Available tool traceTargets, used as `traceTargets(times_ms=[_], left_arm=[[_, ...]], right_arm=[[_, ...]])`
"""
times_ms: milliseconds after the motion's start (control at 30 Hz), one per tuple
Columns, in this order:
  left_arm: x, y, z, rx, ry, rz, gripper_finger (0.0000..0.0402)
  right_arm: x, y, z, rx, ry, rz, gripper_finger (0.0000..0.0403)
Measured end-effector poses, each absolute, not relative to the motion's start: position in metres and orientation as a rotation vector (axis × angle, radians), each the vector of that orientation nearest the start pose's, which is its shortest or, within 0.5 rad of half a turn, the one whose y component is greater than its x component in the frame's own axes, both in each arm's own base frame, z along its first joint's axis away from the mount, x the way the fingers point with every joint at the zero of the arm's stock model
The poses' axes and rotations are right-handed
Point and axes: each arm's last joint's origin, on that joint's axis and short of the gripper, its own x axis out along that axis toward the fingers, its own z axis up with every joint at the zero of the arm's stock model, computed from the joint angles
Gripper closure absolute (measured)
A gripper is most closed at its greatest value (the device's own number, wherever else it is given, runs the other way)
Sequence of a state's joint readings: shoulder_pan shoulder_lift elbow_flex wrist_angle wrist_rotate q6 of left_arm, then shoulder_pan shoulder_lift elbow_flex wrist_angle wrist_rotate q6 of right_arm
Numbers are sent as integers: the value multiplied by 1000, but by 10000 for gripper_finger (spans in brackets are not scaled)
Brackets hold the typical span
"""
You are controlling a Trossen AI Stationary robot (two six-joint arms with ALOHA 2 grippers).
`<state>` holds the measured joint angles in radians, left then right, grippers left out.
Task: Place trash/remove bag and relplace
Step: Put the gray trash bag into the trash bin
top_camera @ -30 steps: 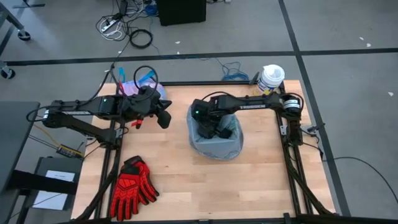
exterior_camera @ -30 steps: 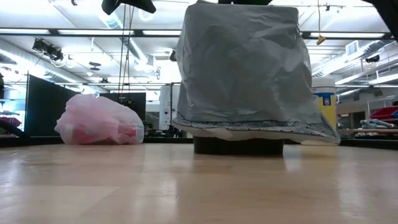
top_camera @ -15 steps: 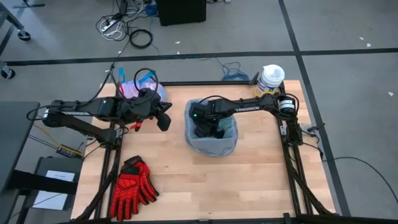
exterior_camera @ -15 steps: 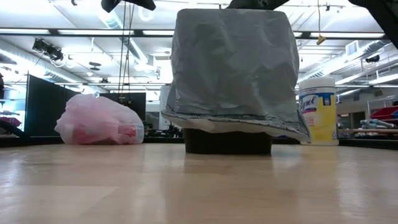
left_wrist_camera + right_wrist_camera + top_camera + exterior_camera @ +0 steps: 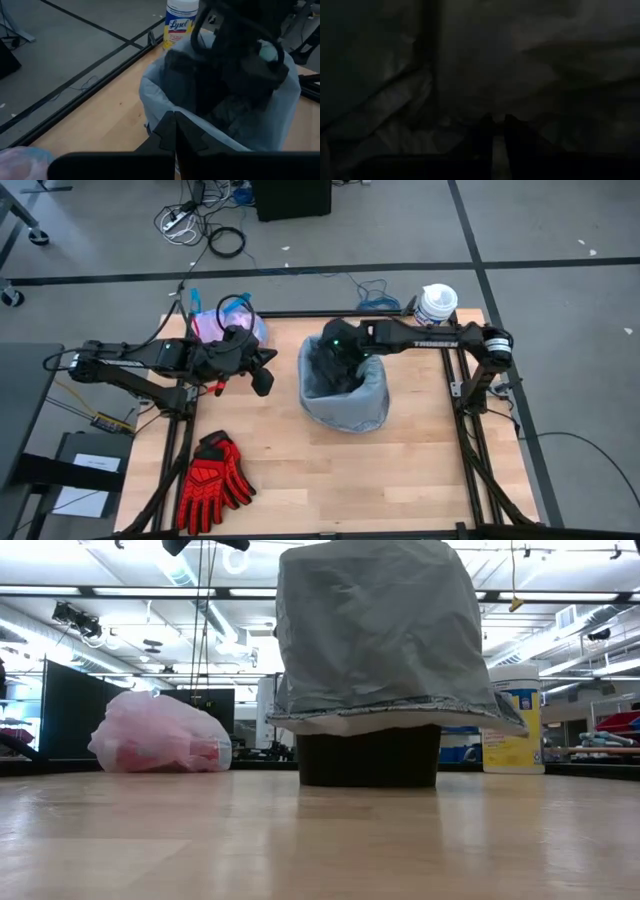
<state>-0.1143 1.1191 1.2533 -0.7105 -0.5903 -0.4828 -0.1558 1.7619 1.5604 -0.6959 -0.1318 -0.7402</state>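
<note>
A: Item, grey-blue liner [image 5: 345, 405]: where is it kept, and why?

B: Draped over the dark bin [image 5: 368, 756] at table centre. The right gripper [image 5: 493, 131] is sunk inside it, fingers nearly together, nothing seen gripped; judged to be pressing plastic down.

A: Item, pink bag [image 5: 160, 735]?

B: Set aside at the table's far left corner. The left gripper [image 5: 175, 137] is closed, empty, parked just beside it.

grey-blue liner [image 5: 345, 402], pink bag [image 5: 160, 735], red gloves [image 5: 212, 482]

Grey liner [image 5: 375, 635] drapes over black bin [image 5: 367, 756]
</note>
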Motion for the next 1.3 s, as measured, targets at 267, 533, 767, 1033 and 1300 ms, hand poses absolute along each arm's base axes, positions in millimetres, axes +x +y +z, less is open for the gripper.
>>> traceTargets(times_ms=[267, 533, 767, 1033, 1300], left_arm=[[219, -9, 381, -259, 433, 574, 398], [227, -14, 376, -244, 456, 561, 398], [233, -22, 367, -229, 512, 551, 398], [236, -23, 363, -216, 537, 558, 398], [237, -23, 363, -214, 524, 575, 398]], right_arm=[[380, -68, 318, -418, 713, 128, 323], [396, -73, 292, -423, 647, -98, 311], [390, -69, 271, -440, 723, -118, 328], [389, -53, 268, -468, 731, -176, 344], [376, -50, 298, -489, 650, -267, 308]])
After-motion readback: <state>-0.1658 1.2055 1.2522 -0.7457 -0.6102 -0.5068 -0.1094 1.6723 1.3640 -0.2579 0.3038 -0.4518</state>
